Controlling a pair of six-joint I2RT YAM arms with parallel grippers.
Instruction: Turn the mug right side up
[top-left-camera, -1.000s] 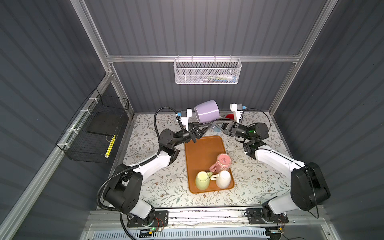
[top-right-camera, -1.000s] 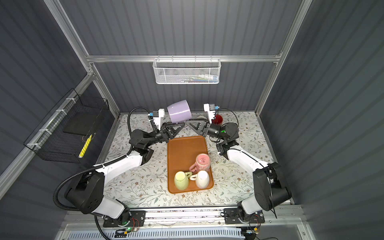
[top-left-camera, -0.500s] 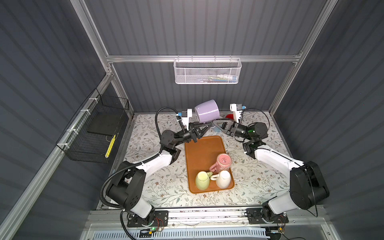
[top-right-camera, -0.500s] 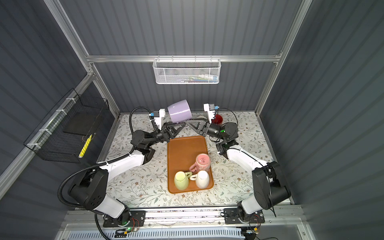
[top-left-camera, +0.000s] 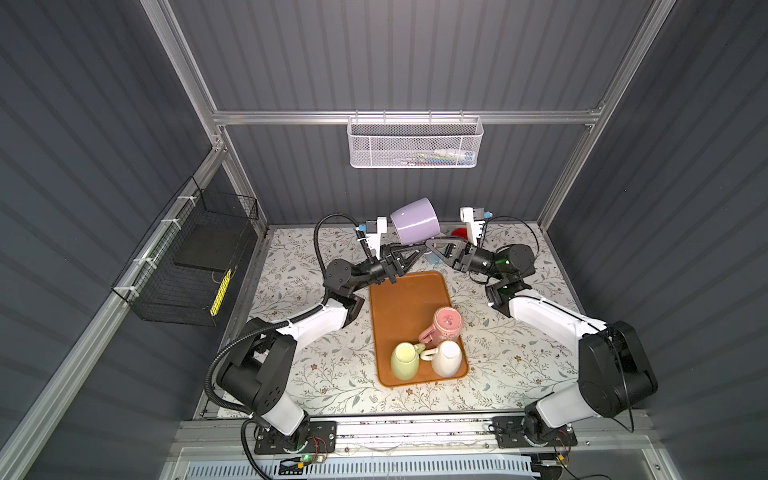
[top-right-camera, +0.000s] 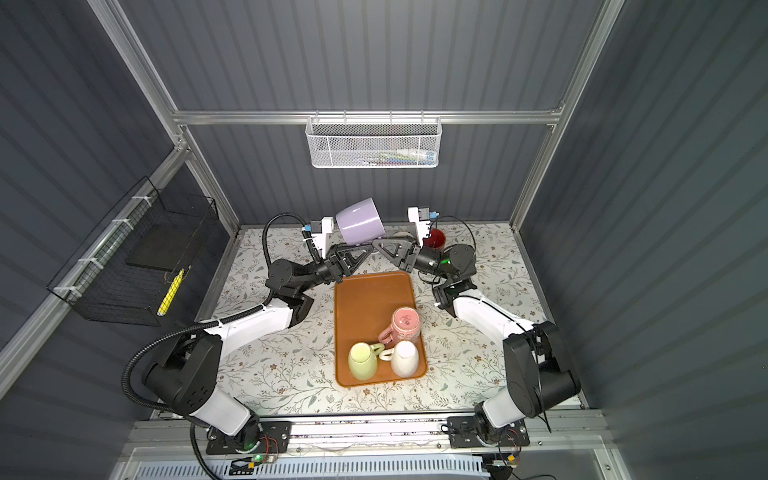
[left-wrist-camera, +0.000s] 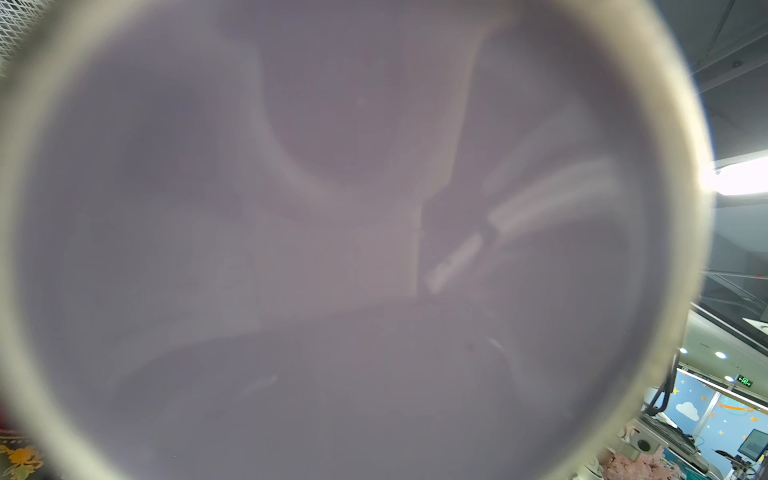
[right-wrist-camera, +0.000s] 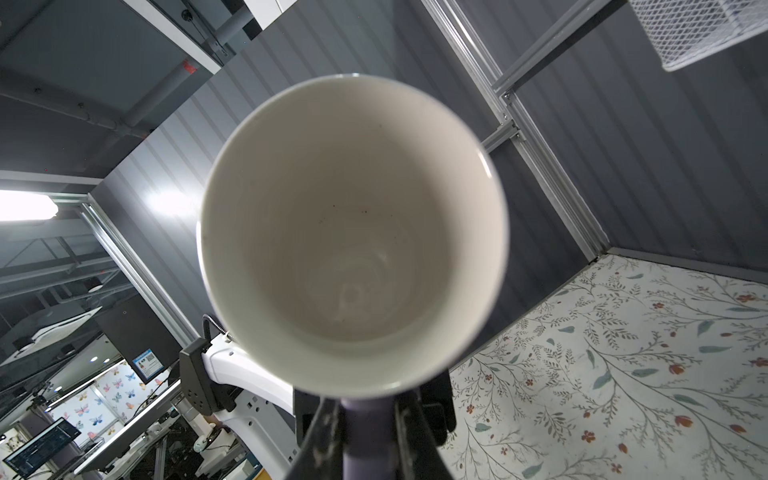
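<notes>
On the desk (top-left-camera: 316, 365), near its front edge, a tray (top-left-camera: 405, 299) carries a green mug (top-left-camera: 404, 360), a white mug (top-left-camera: 446, 357) and a pink mug (top-left-camera: 446, 324). Above the far edge the lilac mug (top-left-camera: 414, 220) hangs tilted. The left fingers (top-left-camera: 415, 250), narrow, hold it from beneath. The right fingers (right-wrist-camera: 326, 432), narrow, pinch its handle.

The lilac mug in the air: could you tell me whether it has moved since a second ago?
No. The lilac mug hangs where it was, just beyond the far edge of the orange tray in both top views.
</notes>
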